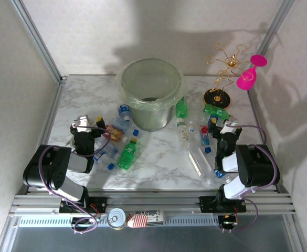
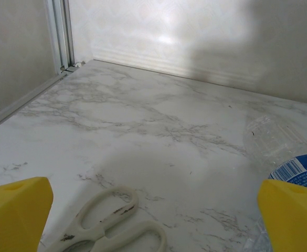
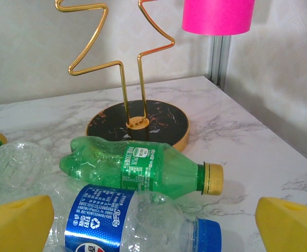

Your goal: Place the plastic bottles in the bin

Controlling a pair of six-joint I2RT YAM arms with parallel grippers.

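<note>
Bin [image 1: 150, 92] stands at the far middle of the marble table [image 1: 90, 100], lined with a clear bag. Plastic bottles [image 1: 127, 155] lie scattered on the table in front of it, in a cluster to each side. Left gripper [image 1: 87, 131] hovers at the left cluster, well short of the bin. On its wrist camera the left gripper [image 2: 153, 210] is spread wide with nothing held; white scissors [image 2: 111, 220] lie flat between the yellow pads [image 2: 17, 210], and a clear bottle [image 2: 279, 147] lies just ahead of the right-hand pad. Right gripper [image 1: 224, 128] is among the right cluster. On its wrist camera it [image 3: 153, 220] is also spread wide and empty, with a blue-labelled bottle [image 3: 122, 215] lying on its side between the pads. Just beyond that lies a green bottle [image 3: 137, 168], cap pointing right, in front of the wire stand [image 3: 137, 123]. A pink glass [image 3: 216, 16] hangs above.
</note>
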